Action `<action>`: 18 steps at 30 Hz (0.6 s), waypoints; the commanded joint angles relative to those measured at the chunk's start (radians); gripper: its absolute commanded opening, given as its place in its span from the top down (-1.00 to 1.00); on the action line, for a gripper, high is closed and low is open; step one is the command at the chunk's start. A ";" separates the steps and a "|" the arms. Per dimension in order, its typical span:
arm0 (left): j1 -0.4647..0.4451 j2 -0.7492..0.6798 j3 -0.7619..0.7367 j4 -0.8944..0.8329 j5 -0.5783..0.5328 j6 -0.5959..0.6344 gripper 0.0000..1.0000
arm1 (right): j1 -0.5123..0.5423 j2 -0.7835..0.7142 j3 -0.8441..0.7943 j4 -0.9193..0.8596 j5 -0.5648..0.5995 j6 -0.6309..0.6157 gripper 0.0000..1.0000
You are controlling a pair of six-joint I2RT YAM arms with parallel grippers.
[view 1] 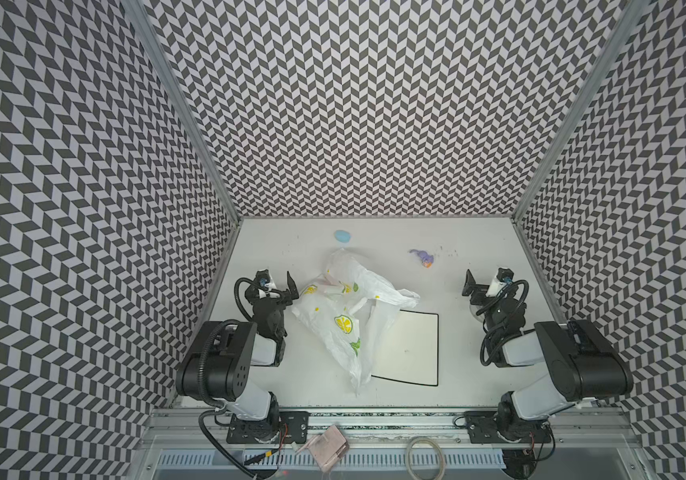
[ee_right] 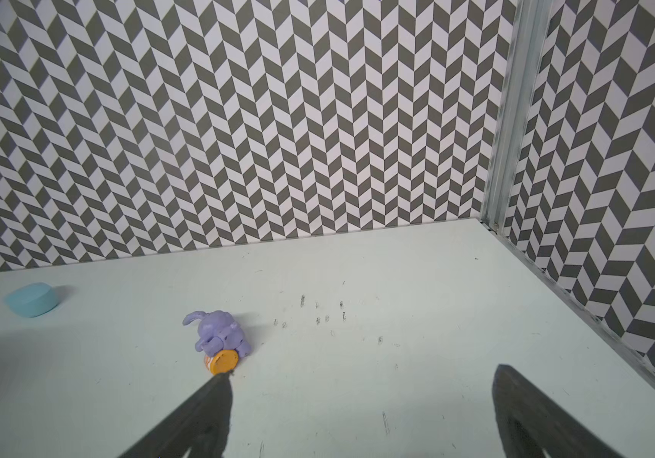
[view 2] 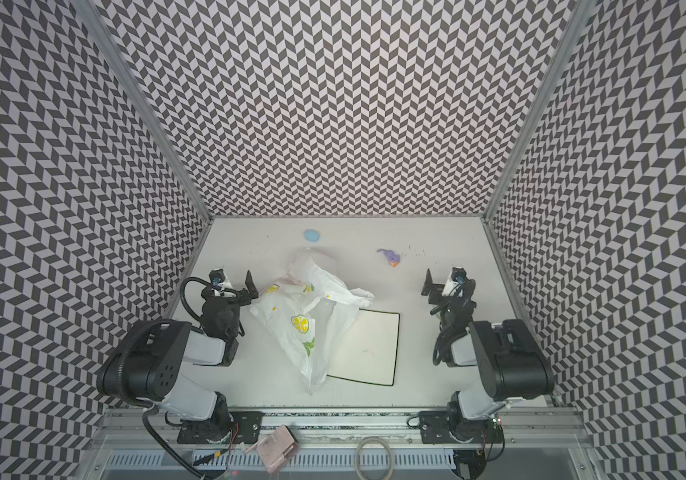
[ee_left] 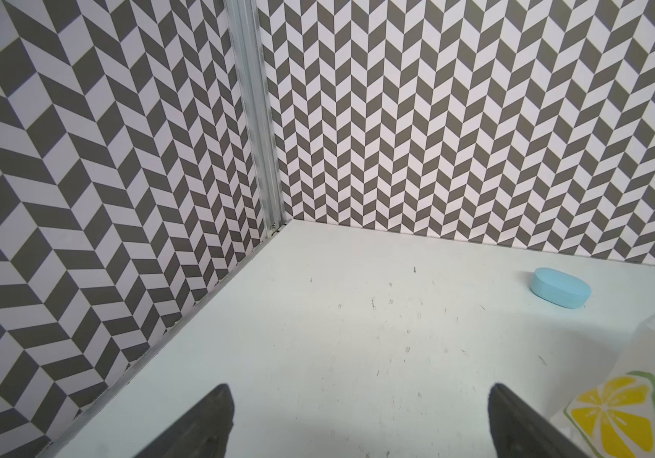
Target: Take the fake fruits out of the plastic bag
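The plastic bag (view 1: 347,320) (view 2: 306,320), white and crinkly with lemon slices and green leaves, lies crumpled mid-table in both top views. Its near-right part lies over a corner of the plate. A lemon-printed edge of the bag (ee_left: 615,420) shows in the left wrist view. The fake fruits are hidden; none shows in any view. My left gripper (view 1: 291,289) (view 2: 251,286) (ee_left: 361,396) stands open right beside the bag's left edge, with nothing between its fingers. My right gripper (view 1: 468,284) (view 2: 428,284) (ee_right: 361,376) is open and empty, well to the right of the bag.
A white square plate (view 1: 416,357) (view 2: 374,353) with a black rim lies right of the bag. A light blue egg-shaped thing (view 1: 343,236) (ee_left: 560,293) (ee_right: 32,299) sits near the back wall. A small purple toy figure (view 1: 423,257) (ee_right: 220,333) lies at the back right. Patterned walls close three sides.
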 commanded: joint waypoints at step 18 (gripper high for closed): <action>-0.003 -0.008 -0.006 0.026 0.010 0.003 -1.00 | 0.002 0.007 0.010 0.049 0.012 -0.007 -0.98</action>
